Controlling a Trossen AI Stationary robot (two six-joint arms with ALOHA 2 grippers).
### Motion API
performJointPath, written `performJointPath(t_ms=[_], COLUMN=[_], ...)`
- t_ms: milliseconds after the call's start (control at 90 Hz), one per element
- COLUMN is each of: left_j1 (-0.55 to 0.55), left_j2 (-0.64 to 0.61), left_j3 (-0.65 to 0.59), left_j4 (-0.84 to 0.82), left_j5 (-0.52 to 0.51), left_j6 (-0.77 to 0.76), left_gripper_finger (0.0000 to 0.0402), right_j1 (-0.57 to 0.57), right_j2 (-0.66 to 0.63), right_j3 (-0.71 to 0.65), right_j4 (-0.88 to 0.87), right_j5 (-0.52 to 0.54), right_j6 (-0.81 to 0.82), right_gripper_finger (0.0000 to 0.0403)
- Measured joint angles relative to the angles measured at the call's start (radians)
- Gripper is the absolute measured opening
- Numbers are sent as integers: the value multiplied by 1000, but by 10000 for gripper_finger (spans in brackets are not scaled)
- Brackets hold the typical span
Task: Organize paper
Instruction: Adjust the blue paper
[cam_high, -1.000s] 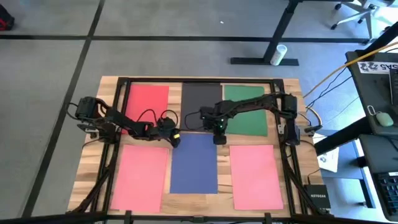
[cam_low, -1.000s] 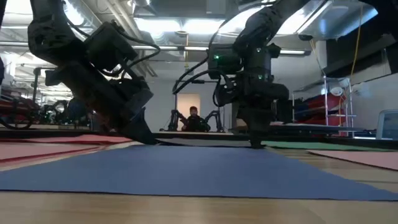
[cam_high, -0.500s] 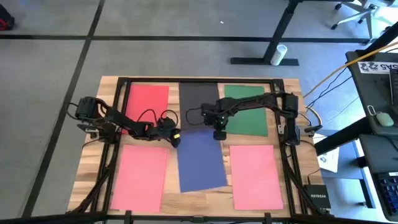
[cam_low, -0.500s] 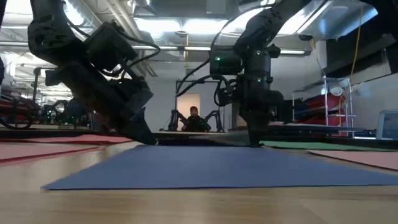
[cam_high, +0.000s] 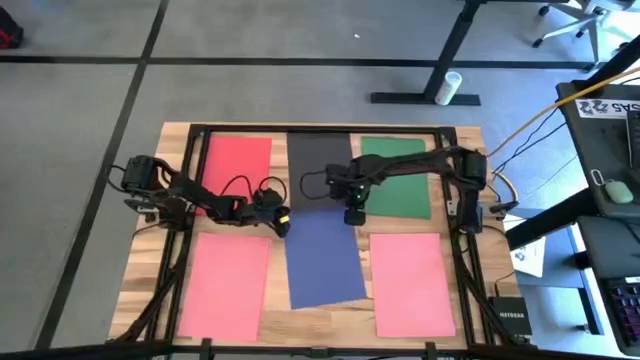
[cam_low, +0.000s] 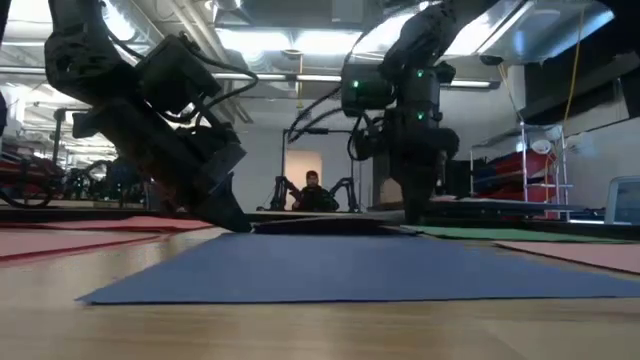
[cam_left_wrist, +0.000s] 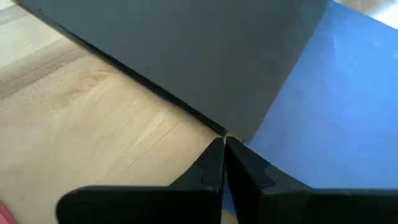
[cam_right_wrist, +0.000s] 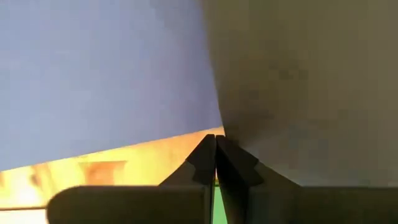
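Wooden surface (cam_high: 320, 325), on which we list six sheets. Far row: red sheet (cam_high: 236, 160), black sheet (cam_high: 318, 165), green sheet (cam_high: 398, 180). Near row: pink sheet (cam_high: 228, 280), blue sheet (cam_high: 322, 258) lying skewed with its far edge under the black one, second pink sheet (cam_high: 410, 282). We note the left gripper (cam_left_wrist: 222, 144), jaws pressed together, at the black sheet's near corner. Right gripper (cam_high: 353, 216), jaws likewise pressed together, sits at the black sheet's other near corner.
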Motion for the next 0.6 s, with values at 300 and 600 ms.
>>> performJointPath(t_ms=[300, 600], left_j1=[-13, -121], left_j2=[0, -19], left_j3=[0, 37], left_j4=[0, -22], left_j5=[-2, -11], left_j6=[1, 10], left_gripper_finger=[0, 0], right_j1=[60, 118], right_j2=[-31, -29], right_j3=[-4, -106], right_j4=[-17, 128], right_j5=[-35, -78], right_j6=[32, 90], right_gripper_finger=[0, 0])
